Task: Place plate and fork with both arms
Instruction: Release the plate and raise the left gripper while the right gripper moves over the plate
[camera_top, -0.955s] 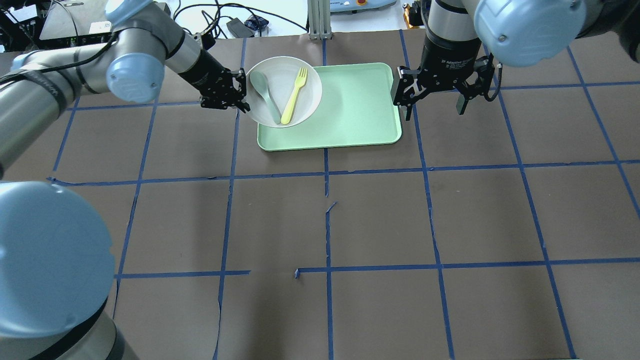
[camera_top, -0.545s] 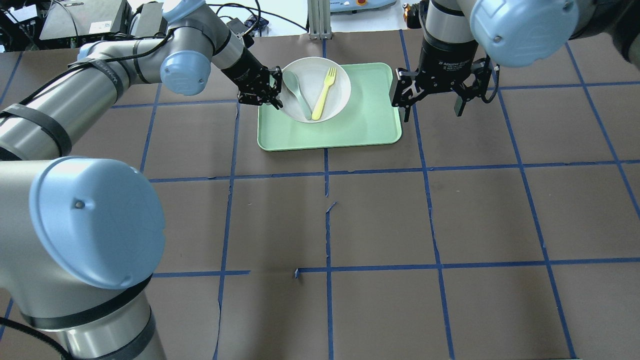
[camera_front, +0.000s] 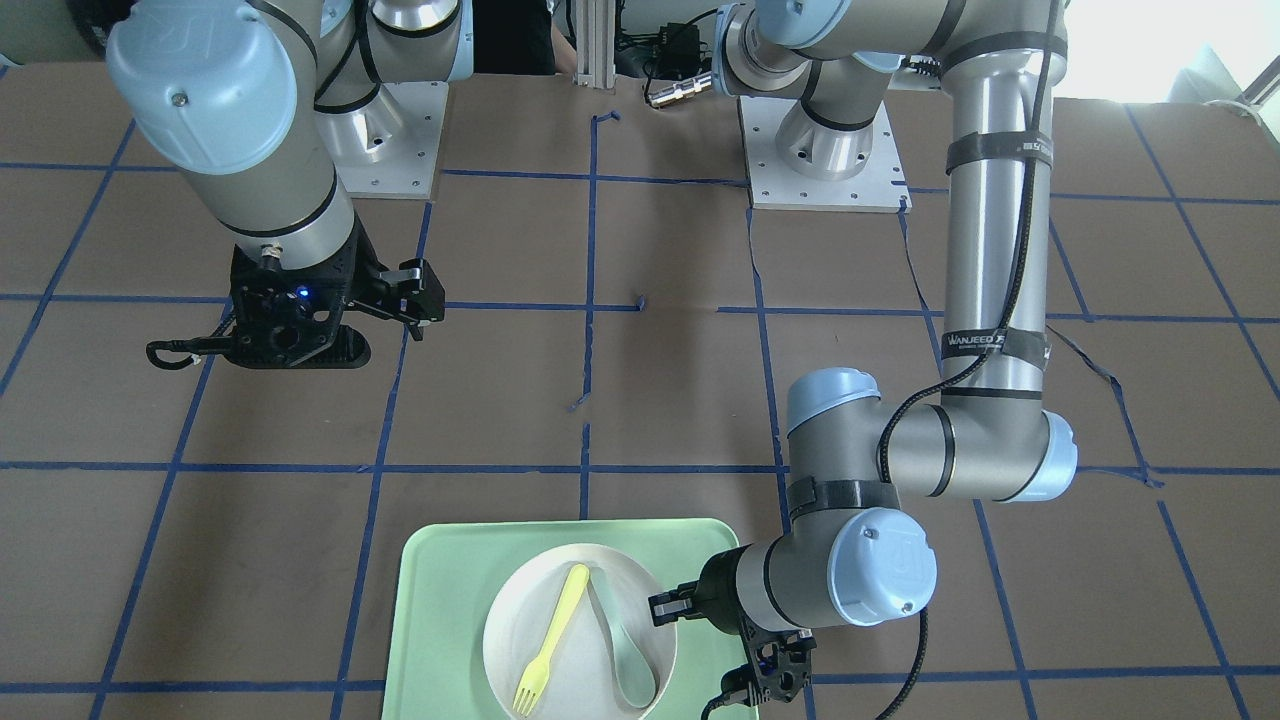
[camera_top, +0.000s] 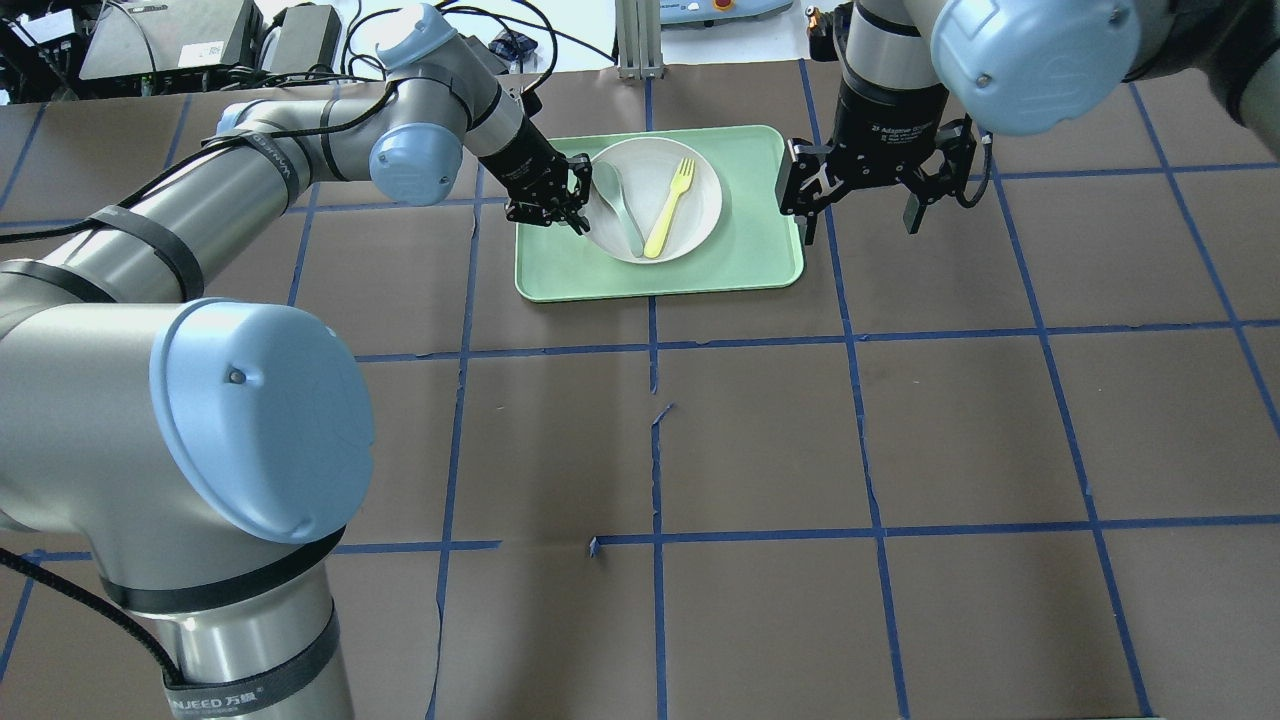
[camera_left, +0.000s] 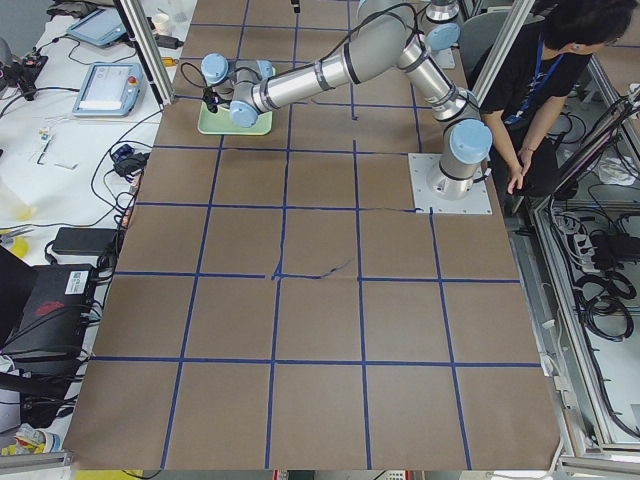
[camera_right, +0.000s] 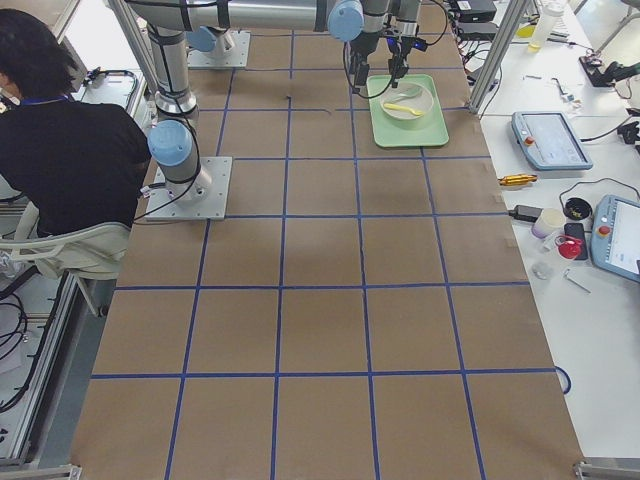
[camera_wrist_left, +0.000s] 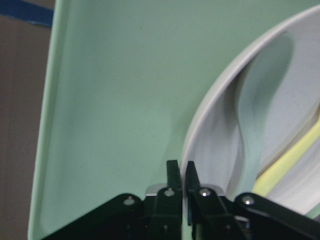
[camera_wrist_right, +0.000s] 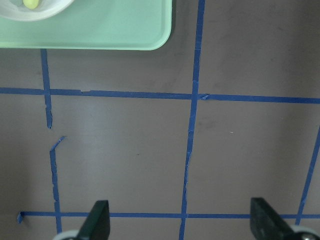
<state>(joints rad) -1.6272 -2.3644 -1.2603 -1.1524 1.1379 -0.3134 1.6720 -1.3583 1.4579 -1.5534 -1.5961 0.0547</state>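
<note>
The left gripper is clamped on the rim of the plate: its wrist view shows both fingers pressed close on the rim, where the overhead view shows only black fingers at the plate's left edge. The plate is over the far half of the tray, with the fork and a spoon in it. The right gripper hangs just beside the tray's right edge, jaws wide apart over the table
</note>
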